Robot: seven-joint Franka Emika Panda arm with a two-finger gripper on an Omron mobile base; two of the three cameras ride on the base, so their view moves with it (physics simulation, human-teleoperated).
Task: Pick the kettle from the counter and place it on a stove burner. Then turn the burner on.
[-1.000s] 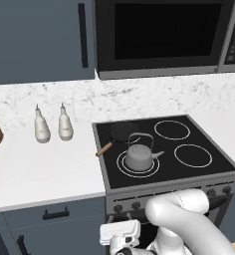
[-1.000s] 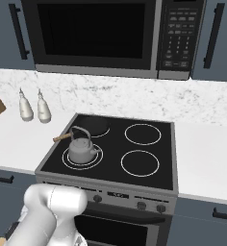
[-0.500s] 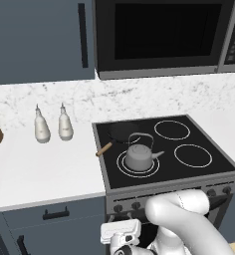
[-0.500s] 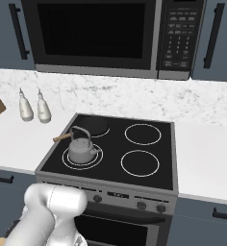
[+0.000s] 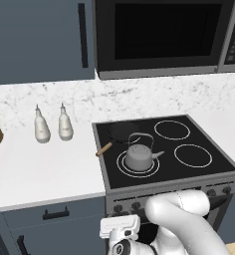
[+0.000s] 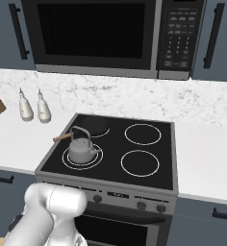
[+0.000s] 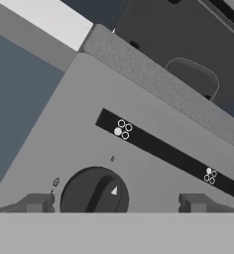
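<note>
- I see the kettle [image 5: 139, 156] upright on the stove burner [image 5: 122, 166], the double white ring at the front left of the black cooktop [image 5: 199, 133]; in the right base view the kettle [image 6: 81, 150] is on the same burner [image 6: 67, 159], at about 8 o'clock from the middle of the glass
- Its wire handle arches over the domed lid, and in the left base view the short spout points toward 3 o'clock
- At 11 o'clock from the kettle, just behind it, lies a dark pan [image 5: 120, 131] whose wooden handle [image 5: 104, 149] sticks out over the cooktop's left edge toward the counter [image 5: 35, 169]
- Two white bottles [image 5: 42, 126] stand side by side on the counter, well to the left of the stove, near the backsplash
- A dark microwave [image 5: 164, 35] hangs above the cooktop
- From the hand view, the gripper [image 7: 113, 203] is close to the grey control panel [image 7: 153, 183] on the stove front, both fingertips [image 7: 37, 203] rising at the bottom edge
- The jaws are spread wide apart with only a knob and the panel face between them
- A round dark knob [image 7: 94, 193] sits at 6 o'clock in that view, between the fingertips and nearer the left-hand one; I cannot tell whether either tip touches it
- A black strip with small white circle marks [image 7: 122, 129] runs diagonally above the knob
- In the left base view the arm bends low in front of the stove, below the row of knobs [image 5: 118, 208]
</note>
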